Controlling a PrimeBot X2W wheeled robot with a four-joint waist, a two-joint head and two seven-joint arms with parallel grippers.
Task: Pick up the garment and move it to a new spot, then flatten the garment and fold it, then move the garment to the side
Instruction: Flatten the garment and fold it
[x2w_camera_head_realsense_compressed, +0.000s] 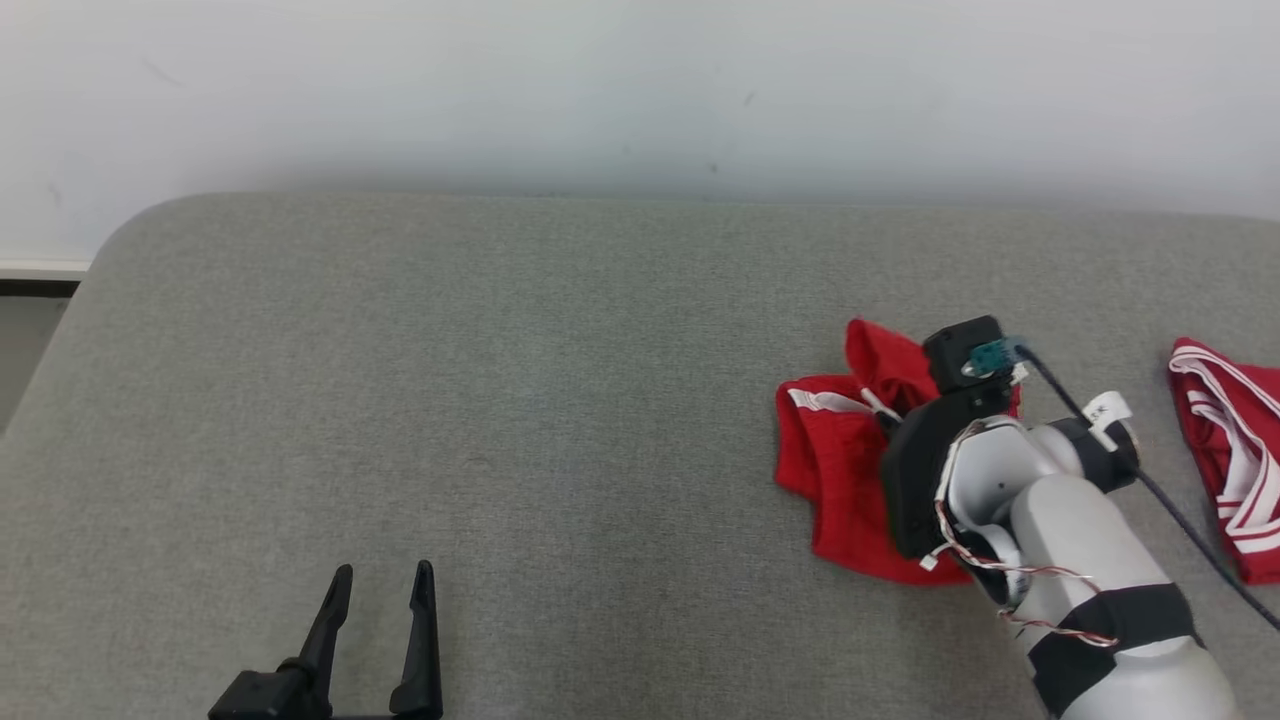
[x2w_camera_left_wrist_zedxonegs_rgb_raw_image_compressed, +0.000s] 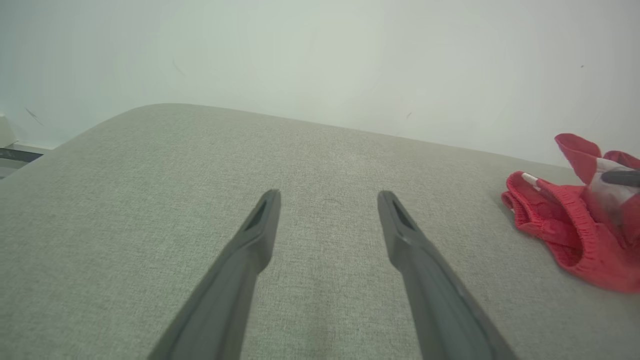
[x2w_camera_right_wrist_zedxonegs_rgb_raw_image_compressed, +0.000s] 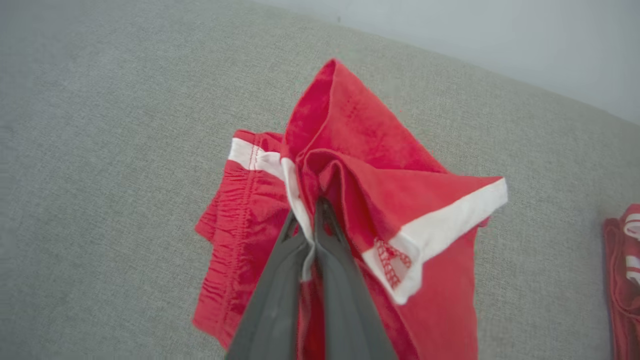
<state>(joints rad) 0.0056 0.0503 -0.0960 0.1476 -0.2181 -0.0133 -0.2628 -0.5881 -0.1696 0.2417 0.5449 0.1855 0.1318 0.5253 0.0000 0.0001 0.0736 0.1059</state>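
Judging by the scene, the folding step is in hand: at seven o'clock in the head view the left gripper (x2w_camera_head_realsense_compressed: 384, 568) is held wide and empty over the grey cushion (x2w_camera_head_realsense_compressed: 560, 380). At four o'clock the right gripper (x2w_camera_right_wrist_zedxonegs_rgb_raw_image_compressed: 311, 220) is pinched tight on a bunched fold of the red garment (x2w_camera_head_realsense_compressed: 835, 480), which lies crumpled there. Laying the fold down and letting go is called for next, with the striped cloth (x2w_camera_head_realsense_compressed: 1232, 455) at three o'clock left alone.
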